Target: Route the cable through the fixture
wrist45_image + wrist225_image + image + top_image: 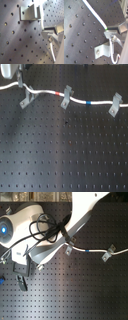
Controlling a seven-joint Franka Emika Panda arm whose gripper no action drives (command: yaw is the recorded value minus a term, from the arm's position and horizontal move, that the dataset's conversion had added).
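The cable (47, 91) lies across the perforated board (60, 154) in the first exterior view, passing just above the fixture (26, 99) at the first exterior view's left. From there it runs through the two slimmer clips (66, 97) (115, 104), with its red band (62, 94) before the first and blue band (88, 102) between them. In the second wrist view the gripper (110, 31) is clamped on the cable (94, 12) just beside the fixture (102, 51), and the robot arm (75, 219) fills much of the second exterior view.
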